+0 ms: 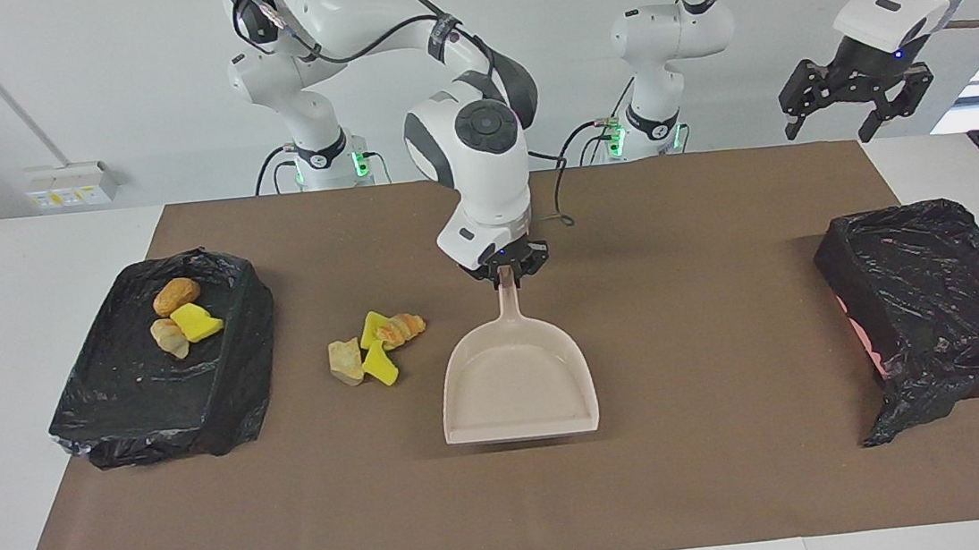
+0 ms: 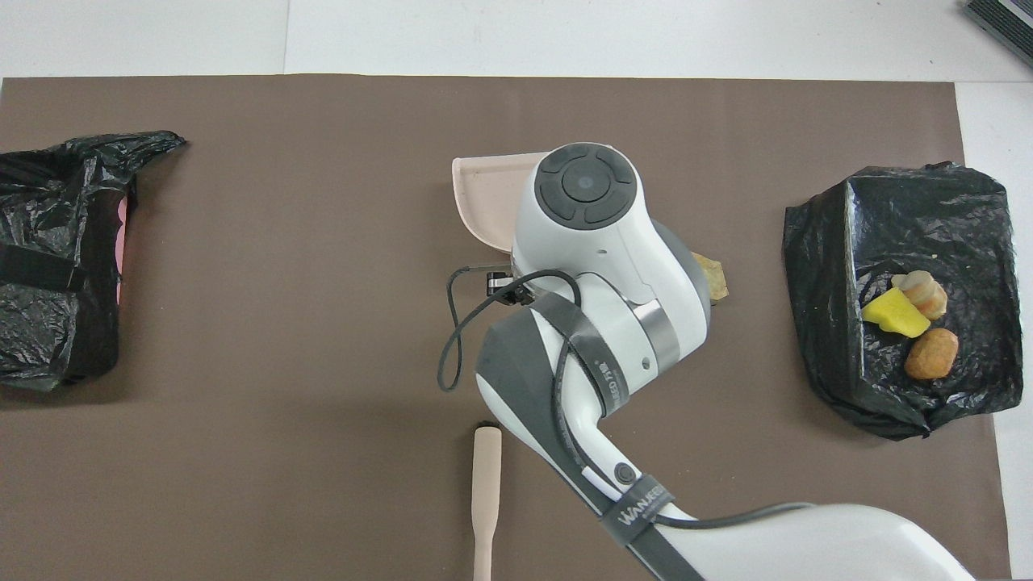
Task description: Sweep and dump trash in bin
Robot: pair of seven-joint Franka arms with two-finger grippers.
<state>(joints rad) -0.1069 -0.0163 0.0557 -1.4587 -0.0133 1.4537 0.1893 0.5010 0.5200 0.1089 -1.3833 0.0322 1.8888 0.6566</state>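
Brown table (image 1: 652,475), white walls. Right hand (image 1: 508,270) clenched on stiff, light dustpan (image 1: 518,389), best held by handle. Left hand (image 1: 855,96) released, waiting. Trash (image 1: 375,347) soft, light, easily pushed.

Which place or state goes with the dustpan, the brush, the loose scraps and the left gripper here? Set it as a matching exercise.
Things:
1. dustpan
2. brush
3. loose scraps
4. left gripper

Places or states:
A. waiting in the air, jaws open
B. held by its handle in the right gripper
C. on the mat between the dustpan and the bin that holds scraps
D. lying alone, nearest the robots

Pairs: 1-B, 2-D, 3-C, 4-A
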